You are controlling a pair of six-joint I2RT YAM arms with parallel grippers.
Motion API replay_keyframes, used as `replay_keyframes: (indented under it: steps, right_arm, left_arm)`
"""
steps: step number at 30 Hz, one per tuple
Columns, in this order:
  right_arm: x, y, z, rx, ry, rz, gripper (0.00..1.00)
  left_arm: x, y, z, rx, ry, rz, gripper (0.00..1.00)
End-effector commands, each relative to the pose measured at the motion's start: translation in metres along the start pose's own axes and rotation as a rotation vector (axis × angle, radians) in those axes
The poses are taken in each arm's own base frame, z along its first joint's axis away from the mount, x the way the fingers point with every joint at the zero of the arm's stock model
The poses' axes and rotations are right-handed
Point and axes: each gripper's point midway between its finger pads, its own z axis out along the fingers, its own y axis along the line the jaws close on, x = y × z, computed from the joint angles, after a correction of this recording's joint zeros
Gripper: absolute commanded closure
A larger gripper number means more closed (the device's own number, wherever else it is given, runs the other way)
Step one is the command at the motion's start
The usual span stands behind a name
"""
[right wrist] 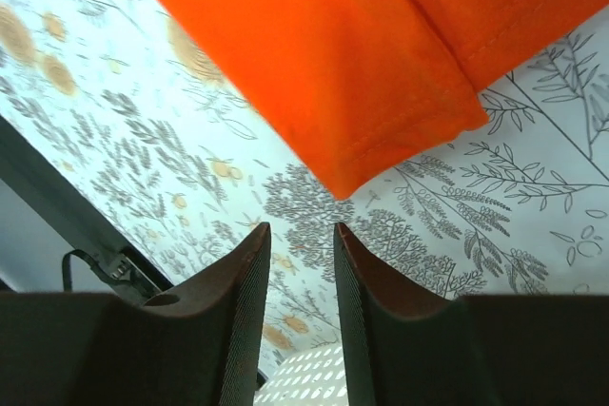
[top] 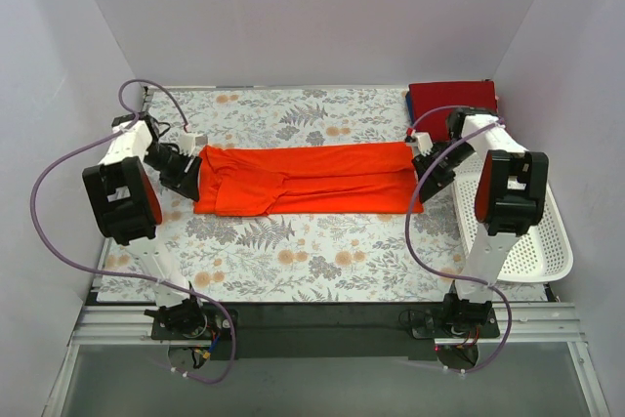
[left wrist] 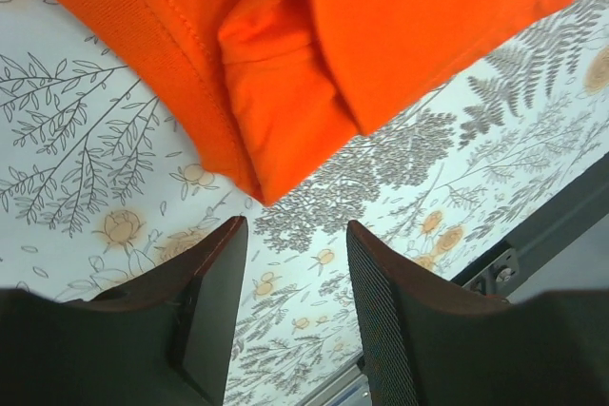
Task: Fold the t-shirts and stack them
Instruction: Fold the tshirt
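Orange-red t-shirt (top: 308, 178) lies between left tool (top: 195, 171) and right tool (top: 421, 167) (ungripped).

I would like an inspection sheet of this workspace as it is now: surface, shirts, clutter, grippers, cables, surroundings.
Surface: floral cloth covers the table and lies flat.
Job's things: orange-red t-shirt folded into a long strip at the middle; crimson t-shirt folded at the far right corner.
Clutter: white perforated basket at the right edge.
Grippers: left gripper open, just off the strip's left end; right gripper open, just off its right end; neither holds cloth.
Cables: purple cable loops at the left, another at the right.
Surroundings: plain walls on three sides; metal frame at the near edge.
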Motion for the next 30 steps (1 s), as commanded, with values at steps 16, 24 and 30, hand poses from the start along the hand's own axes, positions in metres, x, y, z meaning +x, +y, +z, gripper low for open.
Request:
replay_keyframes:
  steps: [16, 24, 30]
  right_arm:
    - [-0.052, 0.064, -0.008, -0.072, -0.107, -0.160, 0.51]
    - [-0.052, 0.056, -0.005, -0.050, -0.090, -0.159, 0.50]
    - [-0.053, 0.056, -0.005, -0.050, -0.092, -0.161, 0.50]
  left_arm:
    - [-0.018, -0.054, 0.034, 0.062, -0.115, -0.122, 0.52]
    - [-0.008, -0.055, 0.056, 0.064, -0.056, -0.124, 0.52]
    - [-0.011, -0.053, 0.060, 0.068, -0.061, -0.133, 0.54]
